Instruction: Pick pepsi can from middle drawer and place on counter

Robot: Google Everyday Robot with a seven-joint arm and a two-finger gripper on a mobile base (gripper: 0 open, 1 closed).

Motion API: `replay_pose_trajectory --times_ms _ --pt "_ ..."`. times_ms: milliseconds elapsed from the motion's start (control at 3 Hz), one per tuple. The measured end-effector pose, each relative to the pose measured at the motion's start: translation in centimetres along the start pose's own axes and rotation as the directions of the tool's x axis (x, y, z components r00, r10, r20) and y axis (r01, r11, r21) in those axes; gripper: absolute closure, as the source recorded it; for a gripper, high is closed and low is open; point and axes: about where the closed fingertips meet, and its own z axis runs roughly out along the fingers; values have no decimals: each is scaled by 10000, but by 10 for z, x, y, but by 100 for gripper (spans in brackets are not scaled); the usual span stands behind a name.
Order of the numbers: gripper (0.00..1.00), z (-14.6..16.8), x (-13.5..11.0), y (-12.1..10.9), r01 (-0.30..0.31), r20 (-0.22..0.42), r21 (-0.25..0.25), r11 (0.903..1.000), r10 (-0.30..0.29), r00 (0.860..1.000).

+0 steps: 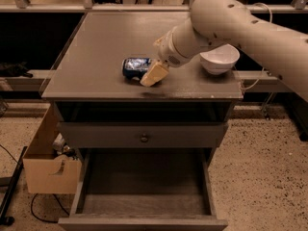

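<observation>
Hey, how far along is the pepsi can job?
Mostly done: the pepsi can lies on its side on the counter, and the middle drawer stands open with nothing in it. The gripper is at the can's right end; what remains is pulling it clear.
</observation>
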Motion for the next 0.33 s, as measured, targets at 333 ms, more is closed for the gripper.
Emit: replay_pose_trajectory --times_ms 333 --pt "0 0 0 0 0 0 -1 10000 0 10000"
